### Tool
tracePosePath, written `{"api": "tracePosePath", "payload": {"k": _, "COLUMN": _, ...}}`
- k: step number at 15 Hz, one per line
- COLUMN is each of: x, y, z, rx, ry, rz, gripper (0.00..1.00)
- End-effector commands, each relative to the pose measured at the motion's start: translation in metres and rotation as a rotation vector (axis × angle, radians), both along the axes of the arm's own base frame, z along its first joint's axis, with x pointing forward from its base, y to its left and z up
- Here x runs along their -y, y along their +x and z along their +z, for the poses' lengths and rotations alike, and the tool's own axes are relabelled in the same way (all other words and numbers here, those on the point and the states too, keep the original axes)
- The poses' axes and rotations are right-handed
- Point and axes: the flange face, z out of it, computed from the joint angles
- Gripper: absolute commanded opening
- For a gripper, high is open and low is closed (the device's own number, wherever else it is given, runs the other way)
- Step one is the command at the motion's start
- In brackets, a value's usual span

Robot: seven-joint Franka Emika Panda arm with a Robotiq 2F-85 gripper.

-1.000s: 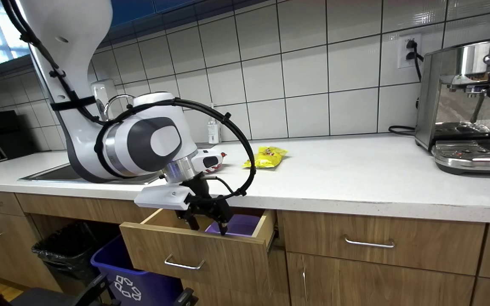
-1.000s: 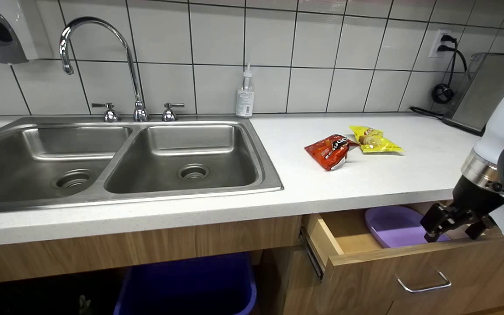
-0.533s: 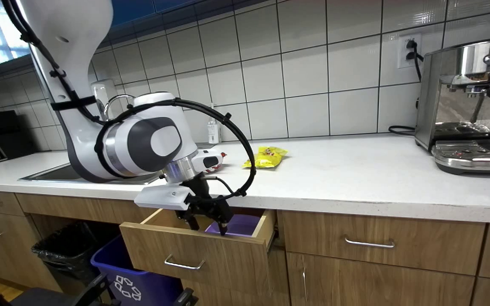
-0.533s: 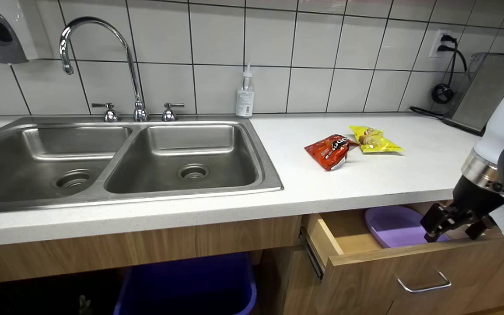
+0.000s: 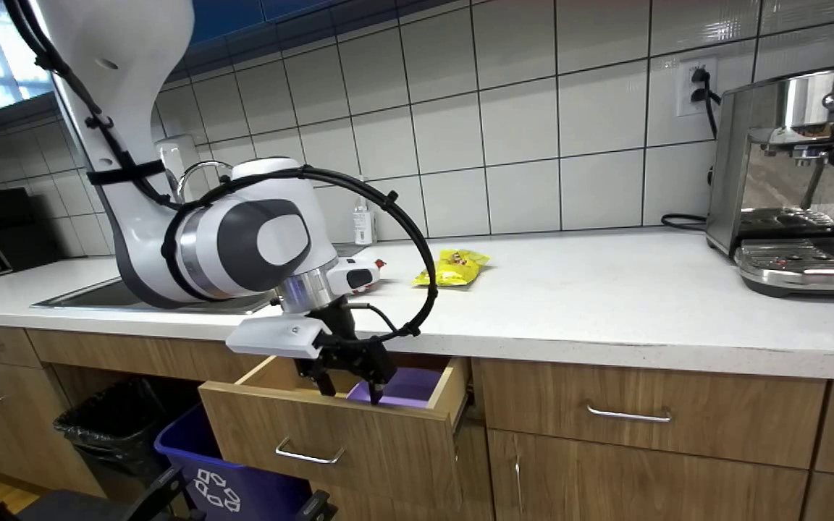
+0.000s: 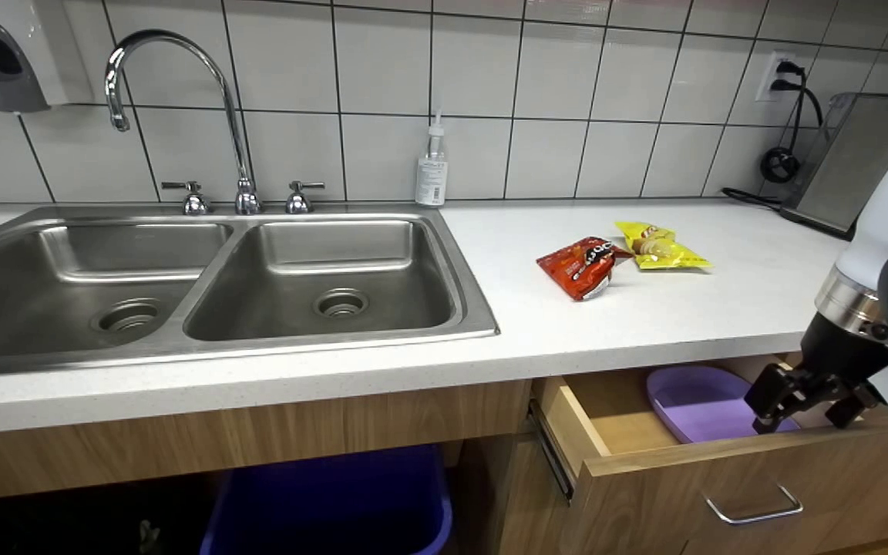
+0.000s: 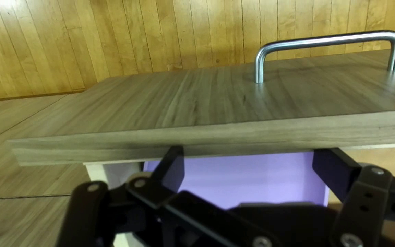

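Drawer front [image 5: 377, 441] beside parted jaws, tray [image 6: 702, 405] below

Even, cool light fills both exterior views, leaving the white table [image 5: 569, 297] bright with only faint shadows. In an exterior view, the window [image 5: 8, 58] at the far left burns out to bluish white, and glare streaks the wall tiles [image 5: 518, 119] at the right. Tile joints lean outward toward the edges. Left of the blue bin [image 6: 328, 501], the space sinks to near-black. In the wrist view, light glints off the floor [image 7: 183, 34] at the far left, while the near gripper [image 7: 249, 164] is dark and softly blurred.
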Motion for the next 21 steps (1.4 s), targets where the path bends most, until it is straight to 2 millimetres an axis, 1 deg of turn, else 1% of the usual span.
{"api": "tracePosePath", "payload": {"k": 1, "x": -0.0036, "y": -0.0155, "z": -0.0047, "rx": -0.078, "ry": 0.019, "rz": 0.028, "gripper": 1.0}}
{"api": "tracePosePath", "payload": {"k": 19, "x": -0.0033, "y": -0.0233, "z": -0.0049, "rx": -0.192, "ry": 0.031, "rz": 0.066, "gripper": 1.0}}
{"api": "tracePosePath", "payload": {"k": 21, "x": -0.002, "y": -0.0233, "z": -0.0038, "rx": -0.192, "ry": 0.034, "rz": 0.05, "gripper": 1.0}}
